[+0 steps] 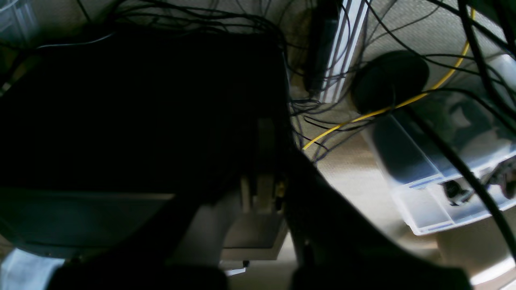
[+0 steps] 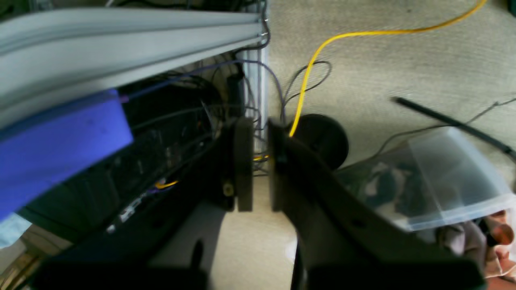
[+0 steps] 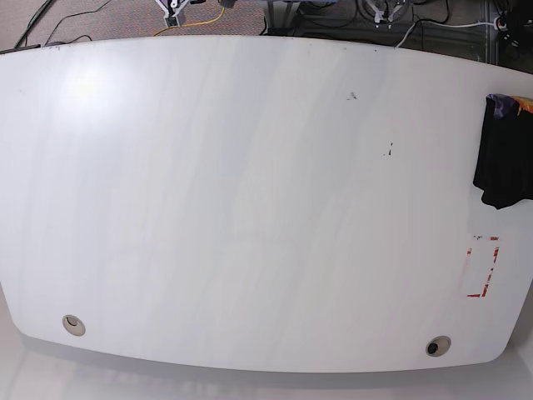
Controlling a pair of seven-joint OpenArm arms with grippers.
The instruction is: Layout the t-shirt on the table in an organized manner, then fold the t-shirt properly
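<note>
While t-shirt (image 3: 502, 150) drapes table (image 3: 250, 208) edge, pincers elsewhere

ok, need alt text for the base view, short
A large glossy white table fills the view, with a black t-shirt lying bunched at its right edge, partly cut off by the frame. A red rectangular outline sits below the shirt, and two small round holes lie near the front edge.

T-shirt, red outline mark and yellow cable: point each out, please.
t-shirt (image 3: 501, 158): base view, middle of the black cloth at the table's right edge.
red outline mark (image 3: 483, 268): base view, on its right side.
yellow cable (image 2: 310, 64): right wrist view, on its bend.
</note>
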